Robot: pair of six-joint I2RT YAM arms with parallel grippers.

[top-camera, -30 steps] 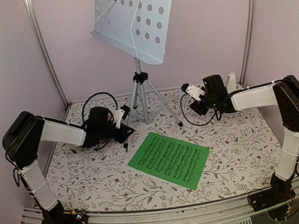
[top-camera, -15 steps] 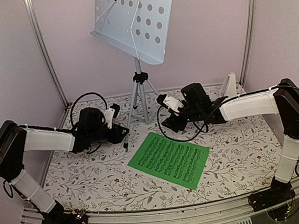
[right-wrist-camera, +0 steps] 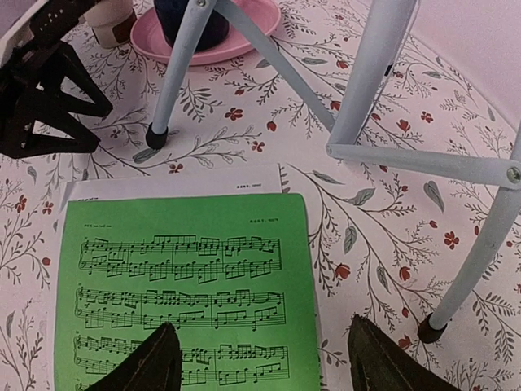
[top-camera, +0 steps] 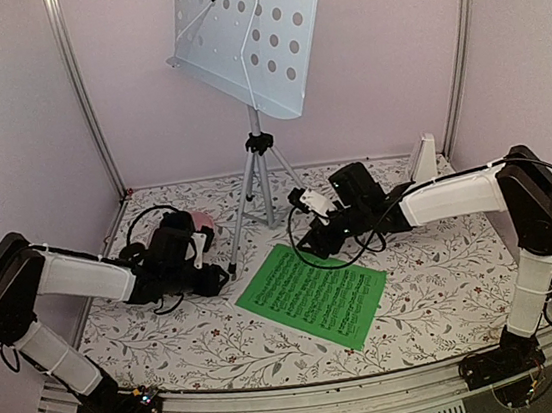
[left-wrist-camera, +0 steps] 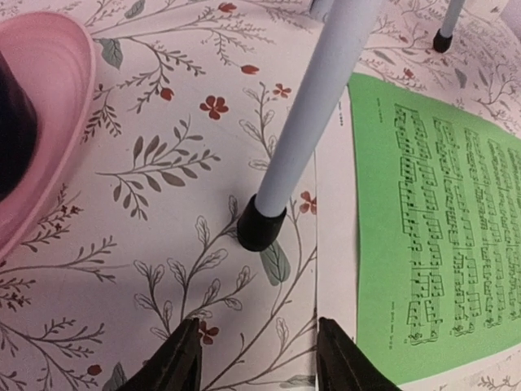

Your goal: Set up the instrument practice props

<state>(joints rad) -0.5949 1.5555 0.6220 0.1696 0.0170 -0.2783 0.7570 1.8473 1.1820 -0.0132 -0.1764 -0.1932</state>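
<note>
Shows the green sheet of music (right-wrist-camera: 187, 301) flat on the floral surface (top-camera: 447, 286) atop a white sheet (right-wrist-camera: 171, 186), long axis diagonal, directly under the open, empty right hand (right-wrist-camera: 269, 366), with the left hand (left-wrist-camera: 260, 362), likewise open and empty, just off its short edge by the music stand (left-wrist-camera: 313, 106) foot.

Left arm (top-camera: 83, 275) and right arm (top-camera: 456, 192): white links, black joints, looping black cables (top-camera: 142, 219).

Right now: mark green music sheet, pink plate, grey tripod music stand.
green music sheet (top-camera: 312, 296), top view, centre
pink plate (left-wrist-camera: 61, 106), left wrist view, rim
grey tripod music stand (top-camera: 256, 43), top view, desk
</note>
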